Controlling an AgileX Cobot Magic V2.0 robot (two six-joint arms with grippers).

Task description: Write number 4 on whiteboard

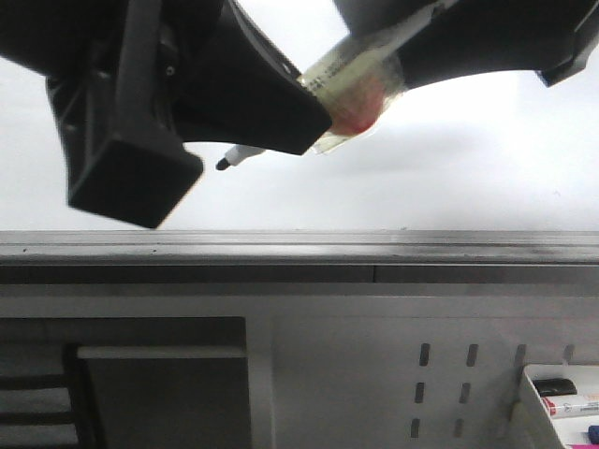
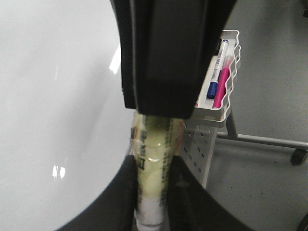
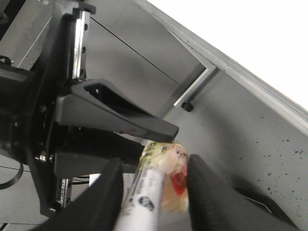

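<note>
- Front view: the whiteboard (image 1: 449,178) fills the upper half, glossy and bare of marks where it shows; its grey rail (image 1: 299,245) runs across the middle.
- The left gripper (image 1: 281,112) reaches in from the upper left, its jaws closed on a marker (image 1: 356,79) wrapped in yellowish tape.
- The marker's black tip (image 1: 225,163) pokes out below the jaws, close to the board; whether it touches cannot be told.
- The right gripper (image 1: 412,47) comes in from the upper right and meets the same marker at its upper end.
- Below the rail is a grey perforated panel (image 1: 449,374), with a white tray (image 1: 562,402) of pens at the lower right corner.
- No number 4 shows on the board in any view.
- Left wrist view: the left gripper (image 2: 151,187) has its jaws clamped on the taped marker (image 2: 153,154), which runs between them.
- The right gripper's dark finger (image 2: 168,53) covers the marker's far end.
- The whiteboard (image 2: 53,96) lies to one side; the tray (image 2: 226,72), with a blue and a pink pen, hangs on the panel beyond.
- Right wrist view: the right gripper (image 3: 154,192) has its jaws pressed on the marker (image 3: 159,183), with a red patch under the tape.
- The left gripper (image 3: 115,125) sits just beyond, one finger over the marker's end.
- The board's rail (image 3: 231,67) crosses the upper right.
</note>
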